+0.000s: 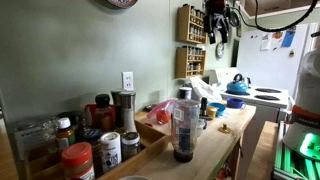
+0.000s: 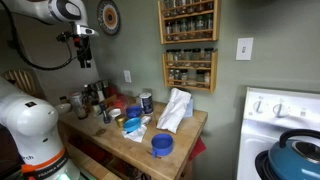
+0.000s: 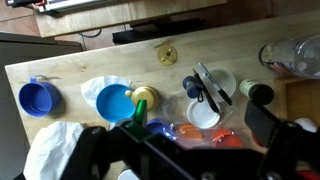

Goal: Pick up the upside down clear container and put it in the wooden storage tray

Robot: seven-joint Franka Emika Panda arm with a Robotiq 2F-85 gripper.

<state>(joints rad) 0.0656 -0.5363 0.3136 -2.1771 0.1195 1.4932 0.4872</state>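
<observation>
Gripper [image 2: 82, 47] parked high, jaws spread, holding nothing. Clear container [image 1: 183, 128] stands dark-cap-down on the wooden counter [image 1: 226, 136], untouched.

pale wooden counter [image 3: 90, 62]: light tan, faint grain. round blue plastic cup [image 3: 37, 98]: solid blue. tall clear plastic cylinder container [image 1: 184, 125]: transparent, dark end cap. crumpled white cloth [image 2: 175, 108]: plain white. rounded blue kettle [image 1: 237, 86]: glossy blue.
</observation>
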